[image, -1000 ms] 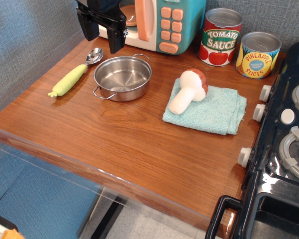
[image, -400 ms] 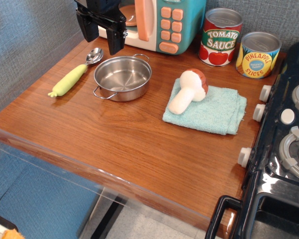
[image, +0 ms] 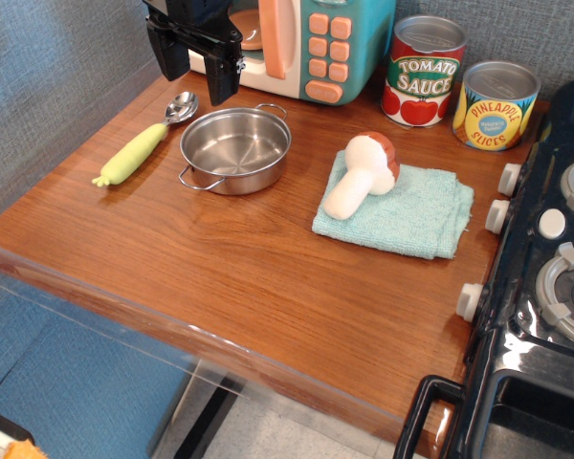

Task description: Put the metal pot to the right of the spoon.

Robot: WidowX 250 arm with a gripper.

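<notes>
Stainless metal pot point(image: 235, 149) sits left of frame centre, already just right of the spoon point(image: 144, 140) and apart from it, so I judge the placing done; my pincer point(image: 193, 63) hangs open and empty at upper left, its upper body cut off by the frame.

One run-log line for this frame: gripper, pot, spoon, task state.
gripper: open, empty, above spoon bowl | metal pot: upright on table, empty | spoon: left of pot | task: pot already right of spoon
</notes>
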